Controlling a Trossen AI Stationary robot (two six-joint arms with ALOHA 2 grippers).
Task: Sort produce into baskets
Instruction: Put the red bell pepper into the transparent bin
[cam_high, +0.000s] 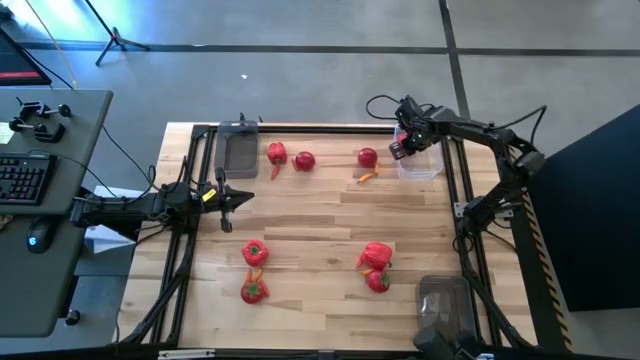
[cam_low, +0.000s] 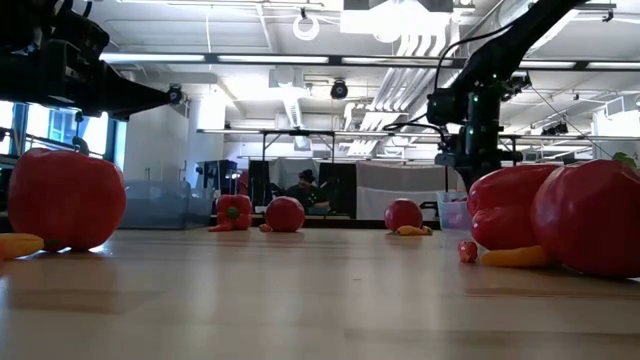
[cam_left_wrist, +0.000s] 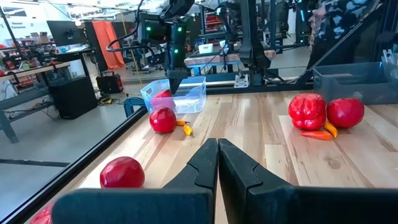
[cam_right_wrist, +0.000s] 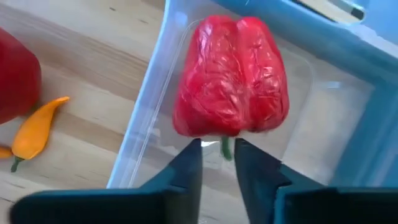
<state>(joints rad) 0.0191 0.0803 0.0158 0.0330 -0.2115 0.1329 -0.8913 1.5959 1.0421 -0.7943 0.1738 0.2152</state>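
Observation:
My right gripper (cam_high: 404, 147) is at the far right of the table, over a clear tub (cam_high: 422, 165). It is partly open at a glossy red pepper (cam_right_wrist: 231, 78) that sits inside the tub's walls (cam_right_wrist: 144, 106). The pepper also shows red in the left wrist view (cam_left_wrist: 163, 94). My left gripper (cam_high: 236, 197) is shut and empty above the table's left side. A second tub (cam_high: 238, 148) stands at the far left and a third (cam_high: 445, 298) at the near right. Loose red pieces lie at the far middle (cam_high: 304, 160), near left (cam_high: 255, 252) and near right (cam_high: 375, 257). My right gripper has the pepper's green stem (cam_right_wrist: 225, 149) loose between its two fingertips (cam_right_wrist: 198, 152). The fingers slant down from the table's right side. The pepper's body reaches away from the fingers inside the tub. Whether it rests on the tub's floor I cannot tell.
A red tomato (cam_high: 367, 157) and a small orange chili pepper (cam_high: 367, 177) lie just left of the right tub. More orange pieces lie by the near red pieces (cam_high: 255, 272). A dark frame (cam_high: 195, 190) runs along the table's edges. Bare wood shows in the table's middle (cam_high: 320, 220).

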